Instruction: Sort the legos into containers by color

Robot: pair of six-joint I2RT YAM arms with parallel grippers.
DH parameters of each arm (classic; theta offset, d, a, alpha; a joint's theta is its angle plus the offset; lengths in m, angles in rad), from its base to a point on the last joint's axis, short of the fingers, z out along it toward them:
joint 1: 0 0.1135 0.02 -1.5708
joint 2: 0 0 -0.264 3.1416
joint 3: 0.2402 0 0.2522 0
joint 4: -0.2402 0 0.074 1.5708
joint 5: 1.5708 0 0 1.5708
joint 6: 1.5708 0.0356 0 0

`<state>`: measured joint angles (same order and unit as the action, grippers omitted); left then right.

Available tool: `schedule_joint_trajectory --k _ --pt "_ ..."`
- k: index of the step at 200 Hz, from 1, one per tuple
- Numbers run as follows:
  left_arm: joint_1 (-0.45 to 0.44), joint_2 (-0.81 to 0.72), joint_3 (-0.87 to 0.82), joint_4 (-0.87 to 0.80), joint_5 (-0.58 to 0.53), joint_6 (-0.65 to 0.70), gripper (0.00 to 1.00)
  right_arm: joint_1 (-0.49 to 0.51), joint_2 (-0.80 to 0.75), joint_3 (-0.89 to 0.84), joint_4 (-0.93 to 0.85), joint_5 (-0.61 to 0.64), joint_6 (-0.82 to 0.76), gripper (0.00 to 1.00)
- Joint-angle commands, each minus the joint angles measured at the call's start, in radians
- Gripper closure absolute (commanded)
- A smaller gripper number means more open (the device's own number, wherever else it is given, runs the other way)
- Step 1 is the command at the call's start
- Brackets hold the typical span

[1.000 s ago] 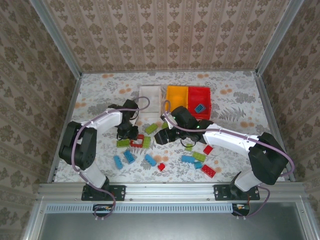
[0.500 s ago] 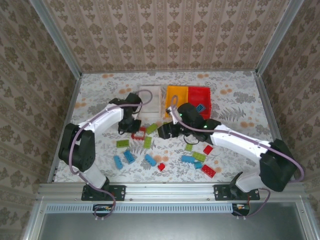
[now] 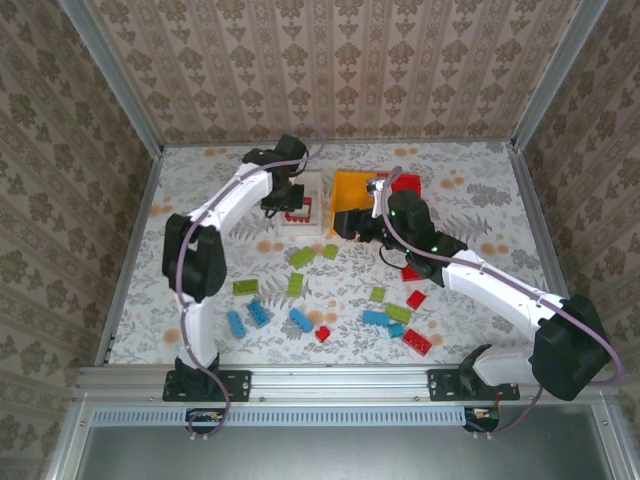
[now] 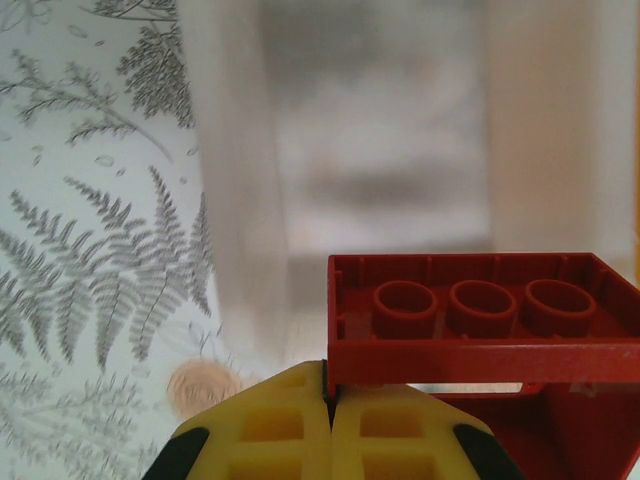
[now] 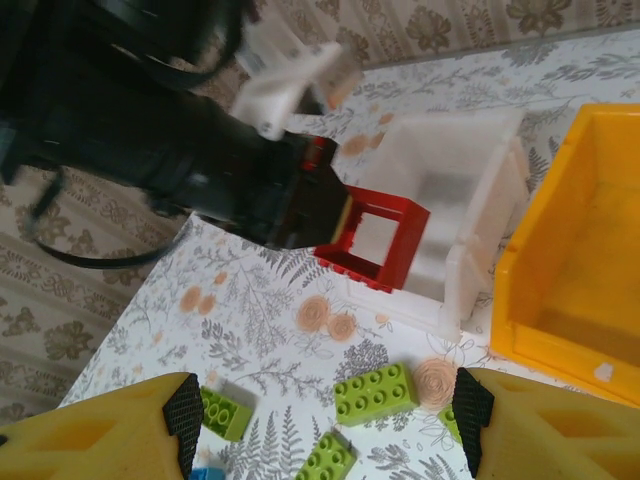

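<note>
Pinching frame by its edge with left gripper, above white bin. From right wrist, seen whole over bin's edge; right gripper spread wide, beside bin.

The left gripper holds a red open square plastic frame over the white rectangular plastic bin. An orange-yellow plastic bin stands just right of it.

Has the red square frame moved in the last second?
Yes. The red frame, shut in the left gripper, has gone from the table on the near side of the white bin to over that bin.
</note>
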<state>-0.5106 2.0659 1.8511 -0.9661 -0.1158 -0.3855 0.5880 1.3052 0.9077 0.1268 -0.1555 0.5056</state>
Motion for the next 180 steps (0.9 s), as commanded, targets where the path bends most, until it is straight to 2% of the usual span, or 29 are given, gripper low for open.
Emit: schedule_joint_trajectory --k 1,47,93,132,148,180 --pt "0.002 0.075 0.103 -0.056 -0.045 -0.004 1.0 -0.009 0.003 -0.001 0.026 0.012 0.021 0.3" --pt "0.004 0.183 0.168 -0.058 -0.027 0.002 1.0 -0.012 -0.022 -0.034 0.02 0.009 0.038 0.29" --pt "-0.005 0.168 0.111 -0.043 -0.001 -0.016 1.0 -0.02 -0.027 -0.05 -0.004 0.006 0.034 0.28" --pt "-0.005 0.124 0.107 -0.045 0.026 -0.035 0.68 -0.027 -0.054 -0.067 -0.104 0.045 0.015 0.27" --pt "-0.005 0.107 0.115 -0.051 0.035 -0.046 0.63 -0.025 -0.059 -0.068 -0.161 0.05 0.001 0.29" --pt "-0.004 0.028 0.095 -0.052 0.029 -0.074 0.58 -0.006 -0.038 -0.069 -0.271 0.076 -0.01 0.32"
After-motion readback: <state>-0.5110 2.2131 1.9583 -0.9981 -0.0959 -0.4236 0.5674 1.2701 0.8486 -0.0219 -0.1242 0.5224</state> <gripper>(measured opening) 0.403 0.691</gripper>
